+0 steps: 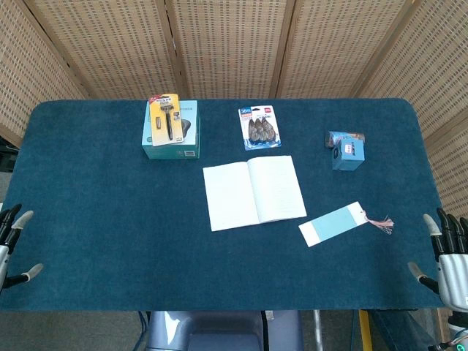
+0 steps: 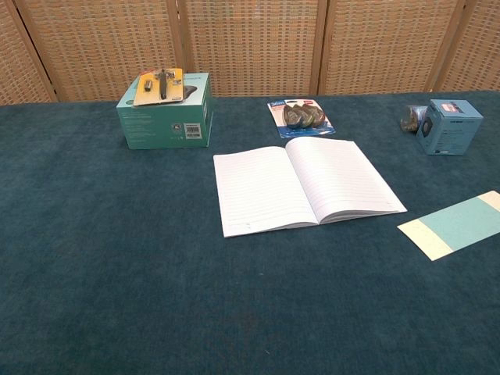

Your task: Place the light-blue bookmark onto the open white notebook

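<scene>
The light-blue bookmark point(image 1: 334, 223) point(image 2: 457, 225) lies flat on the blue cloth, just right of and below the open white notebook point(image 1: 252, 191) point(image 2: 305, 184); a pink tassel point(image 1: 382, 222) trails from its right end. The two are apart. My right hand point(image 1: 447, 256) hangs at the table's right front corner, fingers spread and holding nothing, well to the right of the bookmark. At the left front edge my left hand point(image 1: 13, 241) also has its fingers apart and holds nothing. Neither hand shows in the chest view.
A teal box point(image 1: 171, 130) point(image 2: 166, 112) with a yellow razor pack on top stands at the back left. A blister pack point(image 1: 259, 127) point(image 2: 301, 116) lies behind the notebook. A small blue box point(image 1: 346, 151) point(image 2: 447, 125) stands at the back right. Wicker screens close off the rear.
</scene>
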Controlling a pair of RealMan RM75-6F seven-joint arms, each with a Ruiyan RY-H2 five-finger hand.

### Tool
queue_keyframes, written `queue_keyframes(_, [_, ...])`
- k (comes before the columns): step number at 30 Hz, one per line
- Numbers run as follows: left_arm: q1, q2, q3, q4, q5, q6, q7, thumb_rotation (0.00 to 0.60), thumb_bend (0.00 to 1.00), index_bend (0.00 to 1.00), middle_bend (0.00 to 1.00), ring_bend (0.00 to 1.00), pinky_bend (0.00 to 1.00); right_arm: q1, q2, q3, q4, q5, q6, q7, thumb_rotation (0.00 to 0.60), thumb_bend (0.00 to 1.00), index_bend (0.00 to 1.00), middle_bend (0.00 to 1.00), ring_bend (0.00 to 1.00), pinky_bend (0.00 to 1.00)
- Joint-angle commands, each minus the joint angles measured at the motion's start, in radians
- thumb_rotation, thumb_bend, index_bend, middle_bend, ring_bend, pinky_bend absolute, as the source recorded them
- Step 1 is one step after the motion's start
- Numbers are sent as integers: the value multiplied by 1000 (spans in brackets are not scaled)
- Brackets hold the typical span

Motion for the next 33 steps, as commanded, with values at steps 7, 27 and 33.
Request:
queue_keyframes(7, [-8,5,3,-2,2,-19,-6,600,0,0,0,0,0,47,10,-8,25,-49,-51,129,600,48,0,0,0,0])
queue_keyframes(27, [-41,5,-32,-22,-92,-95,10,600,0,0,0,0,0,474,-101,-19,402,-99,-599,397,600,1000,105,74,0,72])
queue_keyframes(33, [-46,5,-34,-23,-102,-108,13,600,0,0,0,0,0,520,-141,-46,459,-70,-704,383,600,1000,136,114,0,75])
